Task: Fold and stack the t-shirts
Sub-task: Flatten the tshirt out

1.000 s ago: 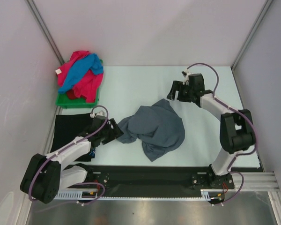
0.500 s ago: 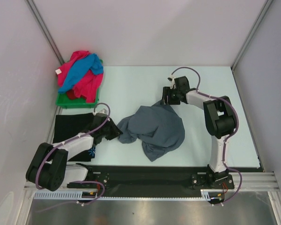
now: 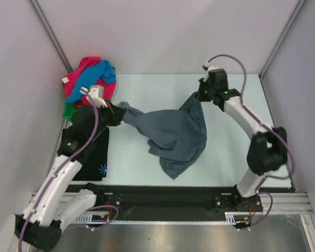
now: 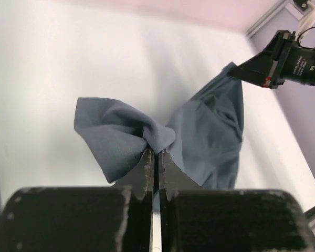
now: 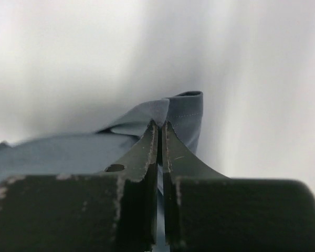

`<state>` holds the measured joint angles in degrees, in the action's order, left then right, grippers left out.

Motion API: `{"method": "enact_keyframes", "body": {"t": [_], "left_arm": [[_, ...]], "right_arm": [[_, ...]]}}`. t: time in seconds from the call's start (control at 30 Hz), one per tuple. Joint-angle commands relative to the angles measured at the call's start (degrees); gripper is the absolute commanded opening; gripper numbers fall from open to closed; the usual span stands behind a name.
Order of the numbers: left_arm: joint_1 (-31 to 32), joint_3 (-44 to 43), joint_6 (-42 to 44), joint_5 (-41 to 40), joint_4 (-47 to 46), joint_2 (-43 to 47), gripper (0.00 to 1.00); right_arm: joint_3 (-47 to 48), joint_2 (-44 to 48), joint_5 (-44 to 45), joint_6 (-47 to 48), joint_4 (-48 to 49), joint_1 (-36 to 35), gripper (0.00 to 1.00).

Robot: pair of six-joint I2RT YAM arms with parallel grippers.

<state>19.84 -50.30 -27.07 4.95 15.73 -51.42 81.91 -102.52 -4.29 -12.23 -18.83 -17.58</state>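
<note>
Now, from the top camera I see the left end effector (image 3: 115, 112) closed on a bunched corner of the grey t-shirt (image 3: 173, 134), at the left side of the surface (image 3: 147, 86) and near the green tray (image 3: 68, 111); the right end effector (image 3: 201, 96) is clamped on the opposite corner of the same shirt, toward the far right. The cloth spans between the two grips and the rest of it trails toward the near edge in loose folds; how much of it rests on the surface I cannot tell from here. The black t-shirt (image 3: 92, 155) lies flat at the left near edge, partly under my left arm, with its small blue-white print showing; the pink and blue t-shirts (image 3: 89, 81) are heaped on the tray in the far left corner.

In the left wrist view the two fingers meet tip to tip with a pinch of grey fabric (image 4: 157, 137) caught between them; one flap fans out to the left of the pinch, and the main body runs off to the right. There it rises to a point held by the right end effector (image 4: 236, 66), whose black body shows in the upper right corner.

In the right wrist view the fingers are pressed together on a hemmed edge of the grey shirt (image 5: 186, 113); the hem curls up just past the tips, and more grey cloth stretches away to the left over the pale, blurred surface.
</note>
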Motion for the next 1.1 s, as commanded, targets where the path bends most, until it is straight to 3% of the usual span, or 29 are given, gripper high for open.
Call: {"method": "enact_keyframes", "body": {"t": [0.0,0.13,0.3,0.53,0.8,0.93,1.07], "left_arm": [[-0.32,-7.86,10.79,2.16,2.55,5.18,0.00],[-0.32,-17.62,14.93,2.43,4.05,9.66,0.00],[-0.32,-27.01,16.96,5.94,3.09,11.95,0.00],[-0.32,-33.80,14.24,21.76,-0.61,12.83,0.00],[-0.32,-37.67,14.76,8.00,0.00,17.32,0.00],[-0.32,-37.67,16.78,0.42,-0.96,14.95,0.00],[-0.32,-35.66,21.08,-1.17,-3.85,4.44,0.01]], "right_arm": [[4.84,14.60,7.63,-0.34,0.37,1.76,0.00],[7.03,28.12,10.27,0.62,-0.15,3.08,0.00],[14.40,37.38,13.34,2.47,-0.77,3.96,0.00],[20.30,48.19,16.33,1.25,0.37,4.05,0.00],[21.64,57.16,14.05,-1.21,-2.87,4.05,0.00],[12.69,61.90,13.43,-5.87,-4.63,4.05,0.00],[1.43,62.27,19.04,-12.62,-8.93,4.05,0.00]]}}
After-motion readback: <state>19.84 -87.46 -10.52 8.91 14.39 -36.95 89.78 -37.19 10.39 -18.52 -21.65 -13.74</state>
